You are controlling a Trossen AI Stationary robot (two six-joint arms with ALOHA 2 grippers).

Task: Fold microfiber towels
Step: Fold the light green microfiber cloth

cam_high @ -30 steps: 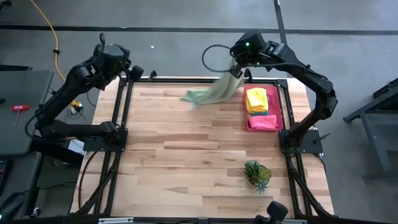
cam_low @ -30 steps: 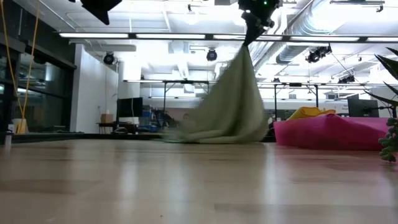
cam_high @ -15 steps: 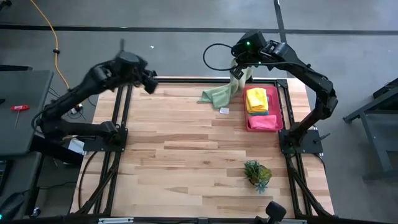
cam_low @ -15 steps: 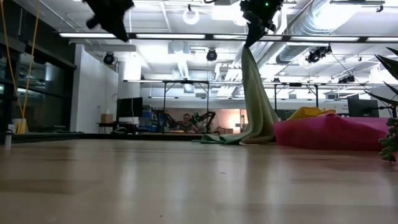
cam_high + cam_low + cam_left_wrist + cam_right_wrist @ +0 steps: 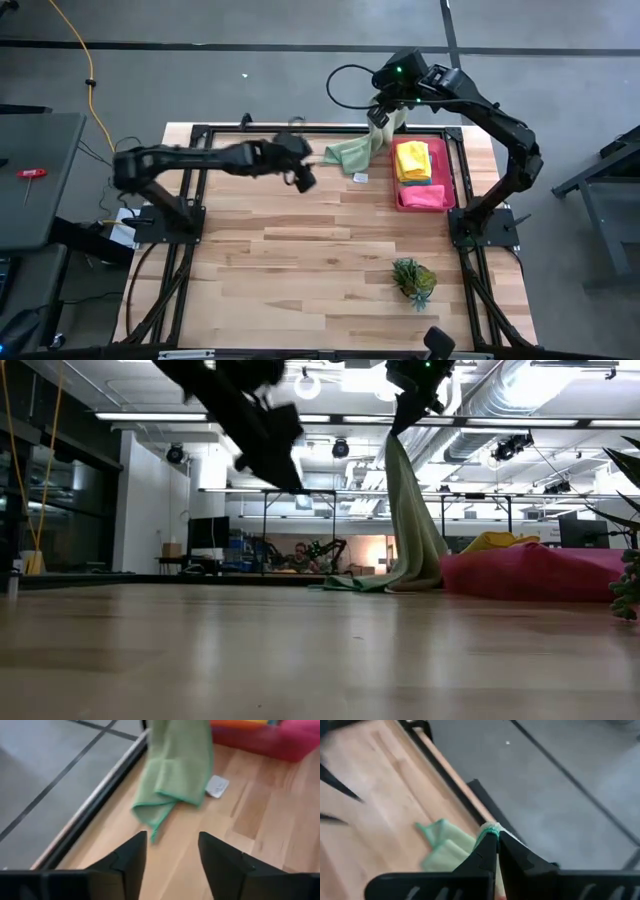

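A pale green microfiber towel hangs from my right gripper, which is shut on its top high over the table's far edge. The towel's lower end lies bunched on the wood beside a small white tag. My left gripper hovers open above the table just left of that lower end, fingers pointing at it and touching nothing. A yellow towel, a teal one and a hot pink one lie stacked in the pink tray. My right gripper pinches the towel's top hemmed edge between its two shut fingers, coming from above on a downward slant. The towel hangs slack below the fingers, and its lower end rests folded over on the table.
The pink tray stands at the far right beside the hanging towel. A small spiky green plant sits near the right front. The dark frame rail runs along the far edge. Bare wood fills the middle and left.
My left gripper has swung from the far left corner down and rightward toward the towel's lower end, tipping downward. The towel's trailing lower part, spread toward the left a second ago, has drawn back toward the tray and gathered under my right gripper.
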